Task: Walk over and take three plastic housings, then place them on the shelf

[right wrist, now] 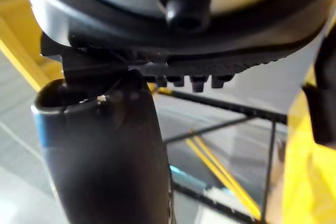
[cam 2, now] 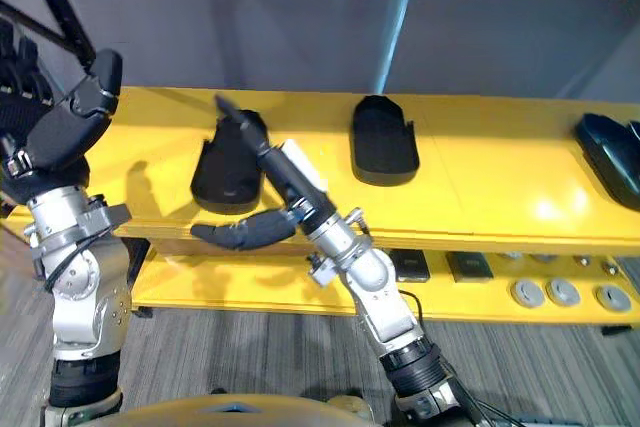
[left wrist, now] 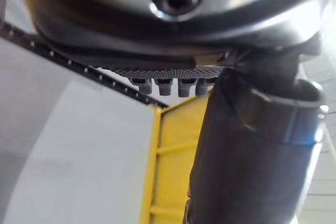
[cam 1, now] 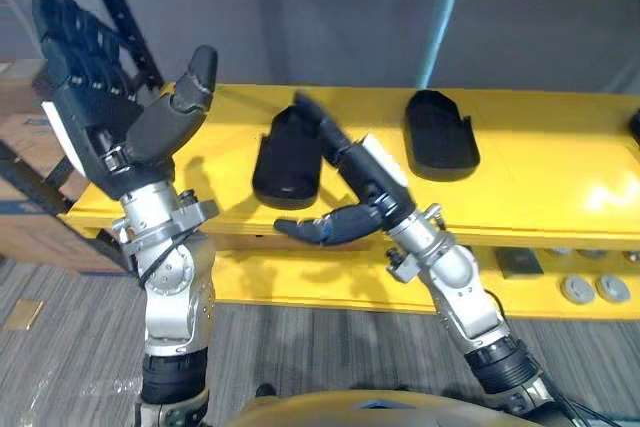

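So the right hand (cam 1: 362, 175) is reaching in over the front edge of the yellow worktop (cam 1: 540, 182), fingers out straight and lying along the right side of the nearest plastic housing (cam 1: 285, 162). The thumb sticks out low in front of the worktop edge, so nothing is clamped and it's holding nothing. I can't tell if the fingers are actually touching the housing or just above it. My guess is the spread is there so fingers go over the top and the thumb comes in from the front to pinch it. The left hand (cam 1: 105, 122) is up high off to the side, fingers flat and relaxed, empty, probably parked out of the way. A second housing (cam 1: 440, 137) sits further along the same worktop, well apart from the first, and a third housing (cam 2: 610, 157) is way off at the right end. All three lie flat on the worktop, none picked up yet.
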You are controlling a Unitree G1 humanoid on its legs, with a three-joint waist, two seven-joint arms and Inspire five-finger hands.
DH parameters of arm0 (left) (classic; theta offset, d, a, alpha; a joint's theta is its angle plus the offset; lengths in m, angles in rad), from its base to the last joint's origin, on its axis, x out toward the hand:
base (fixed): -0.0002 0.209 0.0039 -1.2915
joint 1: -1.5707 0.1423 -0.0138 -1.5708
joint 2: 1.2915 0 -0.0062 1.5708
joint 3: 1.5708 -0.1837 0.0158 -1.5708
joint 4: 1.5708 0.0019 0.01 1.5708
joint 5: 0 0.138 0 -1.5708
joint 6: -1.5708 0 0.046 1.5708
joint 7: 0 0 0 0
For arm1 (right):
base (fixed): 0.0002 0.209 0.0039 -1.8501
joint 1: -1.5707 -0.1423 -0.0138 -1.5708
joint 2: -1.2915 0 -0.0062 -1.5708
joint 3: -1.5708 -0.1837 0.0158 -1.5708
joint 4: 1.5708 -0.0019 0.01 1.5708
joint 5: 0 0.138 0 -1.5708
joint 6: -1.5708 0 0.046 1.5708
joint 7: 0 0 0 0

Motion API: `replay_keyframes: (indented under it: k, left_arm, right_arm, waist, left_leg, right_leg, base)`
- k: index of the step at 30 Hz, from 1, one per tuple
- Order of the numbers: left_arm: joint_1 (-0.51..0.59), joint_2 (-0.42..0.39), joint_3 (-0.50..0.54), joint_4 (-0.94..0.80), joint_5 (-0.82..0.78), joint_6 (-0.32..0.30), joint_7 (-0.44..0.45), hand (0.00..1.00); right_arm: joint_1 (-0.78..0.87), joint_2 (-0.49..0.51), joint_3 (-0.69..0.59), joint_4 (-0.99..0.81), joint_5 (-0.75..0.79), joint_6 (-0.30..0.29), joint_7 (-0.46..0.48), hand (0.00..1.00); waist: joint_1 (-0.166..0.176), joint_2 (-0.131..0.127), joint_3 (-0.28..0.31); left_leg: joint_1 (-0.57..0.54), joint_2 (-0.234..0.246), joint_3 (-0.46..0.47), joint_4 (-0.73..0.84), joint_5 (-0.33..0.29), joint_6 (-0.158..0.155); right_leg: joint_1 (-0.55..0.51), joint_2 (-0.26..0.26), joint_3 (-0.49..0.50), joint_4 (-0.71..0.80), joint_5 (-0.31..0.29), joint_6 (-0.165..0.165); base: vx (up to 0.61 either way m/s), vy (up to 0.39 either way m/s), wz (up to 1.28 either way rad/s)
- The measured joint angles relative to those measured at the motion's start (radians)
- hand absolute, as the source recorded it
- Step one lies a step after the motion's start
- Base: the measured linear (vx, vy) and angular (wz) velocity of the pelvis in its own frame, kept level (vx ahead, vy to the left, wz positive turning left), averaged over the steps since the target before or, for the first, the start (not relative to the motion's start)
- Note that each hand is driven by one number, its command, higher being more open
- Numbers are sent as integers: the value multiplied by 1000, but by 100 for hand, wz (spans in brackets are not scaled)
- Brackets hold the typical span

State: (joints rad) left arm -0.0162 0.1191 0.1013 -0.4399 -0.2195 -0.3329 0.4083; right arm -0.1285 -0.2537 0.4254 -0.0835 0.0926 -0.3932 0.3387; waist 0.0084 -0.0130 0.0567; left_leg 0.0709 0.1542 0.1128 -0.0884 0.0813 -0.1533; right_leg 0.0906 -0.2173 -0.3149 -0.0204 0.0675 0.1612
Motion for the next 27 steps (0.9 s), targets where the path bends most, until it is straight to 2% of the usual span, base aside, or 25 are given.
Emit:
replay_keyframes:
  k: [4, 6, 8, 10, 15, 19, 24, 27]
  left_arm:
    - [77, 1, 27, 0, -4, 0, -14, 100]
    - [80, 3, 40, 0, -9, 0, -23, 100]
    - [79, 14, 54, 0, -10, -1, -29, 100]
    - [76, 18, 60, 0, -23, -5, -32, 100]
    - [48, 21, 83, 0, -65, -15, -32, 100]
    - [45, 23, 102, 0, -108, -18, -37, 100]
    - [10, 23, 101, 1, -129, -20, -72, 100]
    - [7, 23, 97, 1, -129, -20, -92, 100]
  right_arm:
    - [-44, -15, 57, 62, -91, -5, -10, 100]
    - [-107, -21, 57, 104, -132, -7, -41, 100]
    - [-185, -24, 55, 140, -178, -10, -90, 100]
    - [-275, -23, 54, 183, -241, -12, -175, 100]
    - [-373, -15, 4, 264, -324, -14, -324, 100]
    - [-431, -18, -55, 313, -407, -14, -459, 100]
    - [-479, -28, -109, 317, -482, -7, -571, 100]
    - [-492, -31, -124, 323, -520, -5, -619, 100]
  waist:
    - [42, -28, 3]
    - [60, -33, 20]
    - [71, -31, 60]
    - [91, -30, 125]
    - [129, -29, 236]
    - [137, -13, 304]
    - [138, -1, 362]
    - [137, 2, 369]
  left_leg:
    - [-46, 0, -44, 1, 20, -1]
    - [-74, 0, -62, 4, 32, -1]
    - [-100, 1, -79, 4, 45, -5]
    - [-126, 4, -94, 5, 55, -4]
    - [-190, 6, -129, 54, 66, -3]
    - [-212, 6, -138, 74, 64, -2]
    - [-238, 6, -143, 104, 50, -1]
    - [-245, 6, -142, 104, 49, -1]
  right_leg:
    - [-12, 0, -46, 3, -2, -4]
    - [-33, 1, -58, 10, -5, -10]
    - [-57, 0, -66, 28, -6, -13]
    - [-81, 1, -74, 47, -7, -18]
    - [-116, 1, -96, 78, -10, -23]
    - [-131, 1, -97, 91, -9, -23]
    - [-144, 1, -96, 91, -7, -25]
    - [-152, 1, -95, 93, -7, -25]
  base:
    - [-38, -9, 34]
    - [-70, -5, 24]
    - [-103, -6, 23]
    - [-132, -3, 16]
    - [-60, -10, 17]
    - [-17, -8, 2]
    - [-6, -2, 0]
    - [0, 0, 0]
